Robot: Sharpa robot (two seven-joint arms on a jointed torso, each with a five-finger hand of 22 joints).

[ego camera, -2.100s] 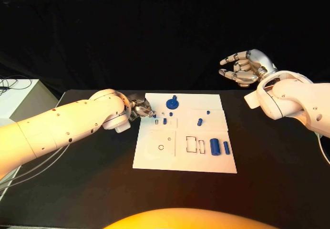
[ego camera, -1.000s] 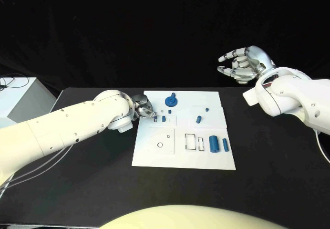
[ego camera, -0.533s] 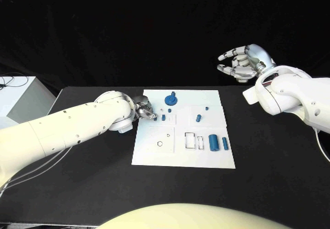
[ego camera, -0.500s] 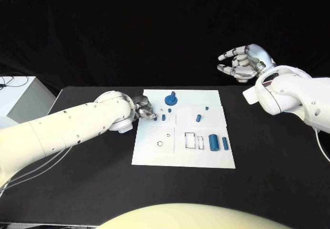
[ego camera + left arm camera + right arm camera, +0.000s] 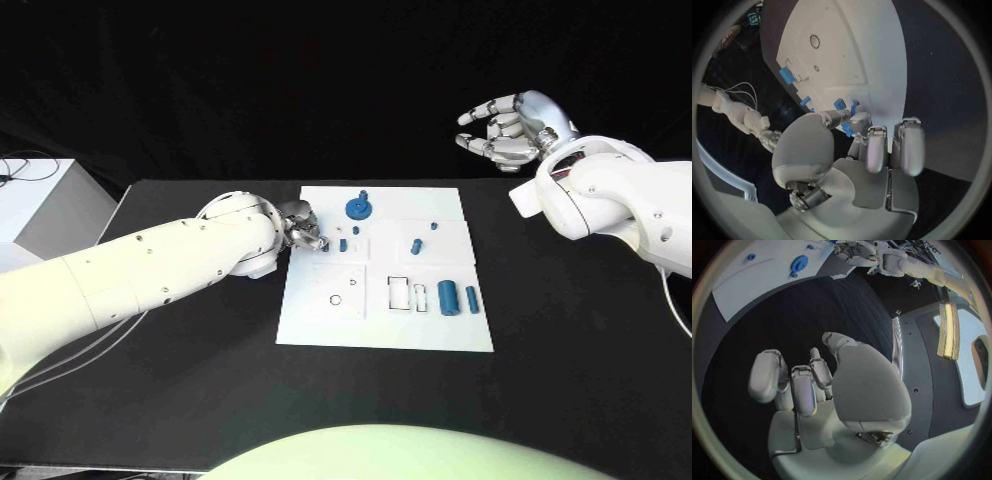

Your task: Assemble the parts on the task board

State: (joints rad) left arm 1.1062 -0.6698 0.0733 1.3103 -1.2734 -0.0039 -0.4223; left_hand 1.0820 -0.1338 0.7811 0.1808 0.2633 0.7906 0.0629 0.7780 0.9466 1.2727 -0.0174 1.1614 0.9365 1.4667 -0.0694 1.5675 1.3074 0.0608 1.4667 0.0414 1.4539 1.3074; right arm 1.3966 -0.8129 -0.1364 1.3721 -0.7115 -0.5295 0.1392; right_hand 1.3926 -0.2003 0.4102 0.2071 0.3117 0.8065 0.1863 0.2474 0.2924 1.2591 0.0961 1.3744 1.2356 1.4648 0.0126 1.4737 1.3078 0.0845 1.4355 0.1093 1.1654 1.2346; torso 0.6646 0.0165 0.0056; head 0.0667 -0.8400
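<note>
The white task board [image 5: 325,325] lies mid-table. My left hand [image 5: 303,228] rests at its left edge and pinches a small blue part [image 5: 846,129] between thumb and fingertips, just above the board and beside an upright blue peg [image 5: 343,244]. On the board stand a round blue disc with a knob [image 5: 361,209], another peg [image 5: 415,246], a tiny stud [image 5: 434,227], a thick blue cylinder [image 5: 449,298] and a slimmer one [image 5: 472,297]. My right hand [image 5: 508,125] hangs raised beyond the board's far right corner, fingers loosely bent and apart, holding nothing.
Two rectangular slots [image 5: 398,293] and a round hole [image 5: 336,299] mark the board's near half. A white box [image 5: 36,205] stands off the table's left side. The black table [image 5: 173,400] lies bare in front of the board.
The camera has shifted a little. My left hand stays at the board's left edge with the small part; my right hand stays raised with hardly any motion.
</note>
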